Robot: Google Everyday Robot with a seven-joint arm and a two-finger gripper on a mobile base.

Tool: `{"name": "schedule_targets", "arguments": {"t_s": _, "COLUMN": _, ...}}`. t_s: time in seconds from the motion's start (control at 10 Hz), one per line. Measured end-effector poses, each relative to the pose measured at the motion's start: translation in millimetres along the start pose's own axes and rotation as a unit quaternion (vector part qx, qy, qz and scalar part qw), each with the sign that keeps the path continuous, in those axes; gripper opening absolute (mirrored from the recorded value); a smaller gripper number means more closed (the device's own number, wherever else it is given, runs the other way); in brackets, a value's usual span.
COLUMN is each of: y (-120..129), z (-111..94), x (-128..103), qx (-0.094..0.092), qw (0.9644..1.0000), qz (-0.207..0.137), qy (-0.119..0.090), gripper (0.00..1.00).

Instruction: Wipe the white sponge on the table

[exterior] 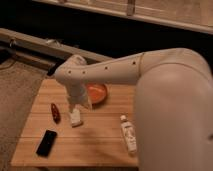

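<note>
Nearest the camera, the black phone (46, 142) lies on the table (100, 152), below and to the left of the hand (78, 106). The white sponge (76, 119) sits flat on the planks directly beneath the hand, well below its tips. Its long axis seems to run front to back. The hand points straight down, released and holding nothing, so the move is probably a drop. Beyond the hand sits an orange bowl (97, 93).
</note>
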Motion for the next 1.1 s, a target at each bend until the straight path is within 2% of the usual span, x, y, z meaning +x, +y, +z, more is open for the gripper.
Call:
{"name": "schedule_targets", "arguments": {"t_s": 0.2, "y": 29.2, "z": 20.7, "x": -22.4, "qx": -0.014, "qw": 0.9991, "qz": -0.040, "qy": -0.006, "gripper": 0.65}}
{"name": "schedule_targets", "arguments": {"t_s": 0.4, "y": 43.4, "z": 40.5, "x": -36.1, "qx": -0.024, "qw": 0.9971, "qz": -0.072, "qy": -0.007, "gripper": 0.65}}
{"name": "schedule_targets", "arguments": {"t_s": 0.6, "y": 45.9, "z": 56.3, "x": -39.5, "qx": -0.026, "qw": 0.9954, "qz": -0.092, "qy": 0.002, "gripper": 0.65}}
{"name": "schedule_targets", "arguments": {"t_s": 1.1, "y": 43.4, "z": 86.3, "x": -43.8, "qx": -0.021, "qw": 0.9938, "qz": -0.106, "qy": 0.028, "gripper": 0.65}}
